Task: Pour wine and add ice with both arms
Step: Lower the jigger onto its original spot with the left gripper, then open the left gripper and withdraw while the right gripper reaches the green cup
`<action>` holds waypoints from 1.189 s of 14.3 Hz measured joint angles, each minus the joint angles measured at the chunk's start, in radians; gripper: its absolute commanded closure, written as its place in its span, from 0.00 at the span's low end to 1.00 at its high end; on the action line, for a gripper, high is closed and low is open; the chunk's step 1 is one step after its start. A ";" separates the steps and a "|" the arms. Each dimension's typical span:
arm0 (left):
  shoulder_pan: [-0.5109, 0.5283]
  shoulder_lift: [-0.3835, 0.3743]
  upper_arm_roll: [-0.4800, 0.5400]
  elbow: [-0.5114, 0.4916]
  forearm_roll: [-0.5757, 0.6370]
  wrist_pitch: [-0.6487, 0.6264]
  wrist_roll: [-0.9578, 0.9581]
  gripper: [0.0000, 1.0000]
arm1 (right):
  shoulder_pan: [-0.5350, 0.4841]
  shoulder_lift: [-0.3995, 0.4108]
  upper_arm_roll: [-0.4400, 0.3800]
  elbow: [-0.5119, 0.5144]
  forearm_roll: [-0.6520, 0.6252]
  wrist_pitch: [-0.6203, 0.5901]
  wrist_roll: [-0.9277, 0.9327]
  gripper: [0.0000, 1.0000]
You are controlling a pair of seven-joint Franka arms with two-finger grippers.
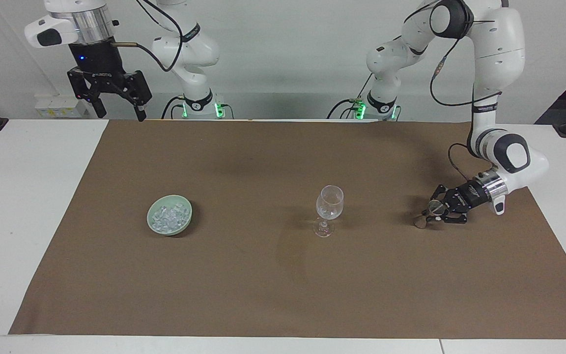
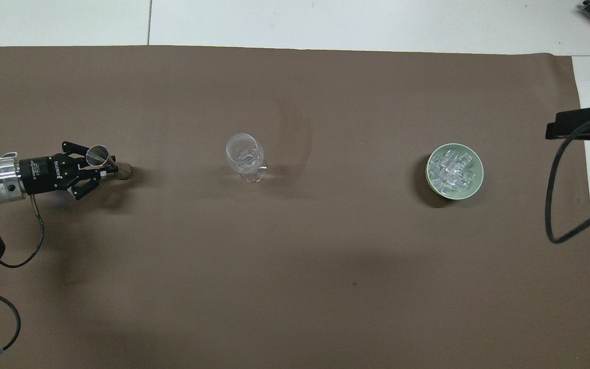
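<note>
A clear stemmed wine glass (image 1: 329, 204) stands upright mid-mat; it also shows in the overhead view (image 2: 245, 154). A pale green bowl (image 1: 187, 220) holds the ice (image 1: 168, 216), many small clear cubes, toward the right arm's end; bowl (image 2: 475, 185) and ice (image 2: 451, 170) also show from overhead. My left gripper (image 1: 432, 213) is low over the mat toward the left arm's end, shut on a small metal jigger (image 1: 423, 220), which is tilted with its lower end at the mat; gripper (image 2: 101, 166) and jigger (image 2: 101, 155) show from overhead. My right gripper (image 1: 121, 112) hangs open and empty, high above the right arm's end of the mat.
A brown mat (image 1: 263, 285) covers most of the white table (image 1: 17, 196). A black part of the right gripper and its cable (image 2: 556, 205) show at the overhead view's edge, beside the bowl.
</note>
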 measured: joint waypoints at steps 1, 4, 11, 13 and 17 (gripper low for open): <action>0.000 0.000 0.000 -0.001 0.000 0.006 0.003 1.00 | -0.001 0.000 0.000 0.000 0.000 0.002 -0.003 0.00; 0.000 0.000 0.000 -0.005 0.000 0.012 0.010 1.00 | 0.004 0.000 0.005 -0.004 0.003 0.002 -0.026 0.00; 0.000 0.000 0.000 -0.008 0.002 0.020 0.013 0.00 | 0.005 0.006 0.008 -0.168 0.002 0.097 -0.083 0.00; 0.000 0.000 0.000 -0.010 0.002 0.029 0.016 0.00 | 0.005 0.013 0.008 -0.248 0.002 0.175 -0.086 0.00; 0.001 0.000 0.003 -0.010 0.042 0.035 0.018 0.00 | 0.005 0.064 0.008 -0.409 -0.010 0.405 -0.098 0.00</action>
